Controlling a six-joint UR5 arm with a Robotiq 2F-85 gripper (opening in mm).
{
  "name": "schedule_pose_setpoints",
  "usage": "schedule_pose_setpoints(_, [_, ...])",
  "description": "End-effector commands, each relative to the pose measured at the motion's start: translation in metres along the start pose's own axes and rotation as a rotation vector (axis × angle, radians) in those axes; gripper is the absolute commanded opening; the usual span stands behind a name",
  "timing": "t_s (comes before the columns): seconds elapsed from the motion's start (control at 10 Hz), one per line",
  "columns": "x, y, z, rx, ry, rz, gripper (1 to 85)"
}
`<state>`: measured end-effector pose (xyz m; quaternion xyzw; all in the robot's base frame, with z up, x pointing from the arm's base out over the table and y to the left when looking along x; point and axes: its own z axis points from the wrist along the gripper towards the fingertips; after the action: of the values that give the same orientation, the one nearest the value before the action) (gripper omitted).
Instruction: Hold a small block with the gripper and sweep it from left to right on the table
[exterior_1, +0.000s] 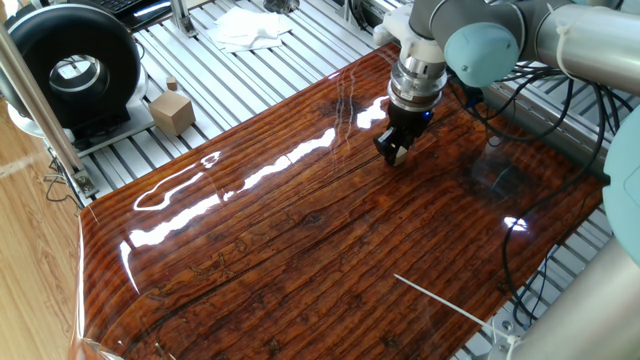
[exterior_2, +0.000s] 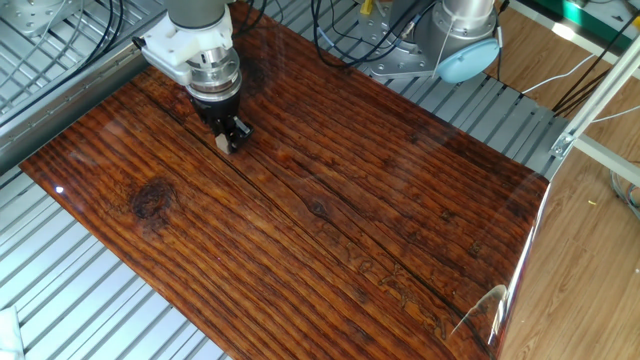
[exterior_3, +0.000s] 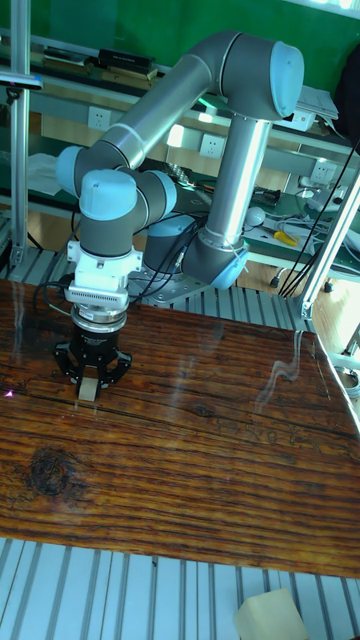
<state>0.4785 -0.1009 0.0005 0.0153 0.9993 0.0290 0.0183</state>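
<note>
Block (exterior_3: 89, 389) mostly hidden between gripper (exterior_3: 90, 385) fingers; whether it touches the table (exterior_3: 200, 470) can't be told. In one fixed view only a pale sliver of it shows. Arm (exterior_1: 560, 35) cut by top and right edges there. Tan cube (exterior_3: 268, 615) at the tall view's bottom edge is cropped.

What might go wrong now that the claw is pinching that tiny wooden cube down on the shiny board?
The small block is held only at the gripper's fingertips, so it might twist or slip out while dragged across the table. Pressed too hard, it could scratch the glossy surface. Cables hang near the arm and might snag.
</note>
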Motion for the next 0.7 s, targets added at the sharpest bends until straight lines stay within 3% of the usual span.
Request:
schedule_pose_setpoints(0.0, [-0.0017,0.0031,-0.0010,-0.016,-0.005,0.010,1.0])
schedule_pose_setpoints(0.6, [-0.0026,0.0053,-0.0010,-0.022,-0.008,0.013,1.0])
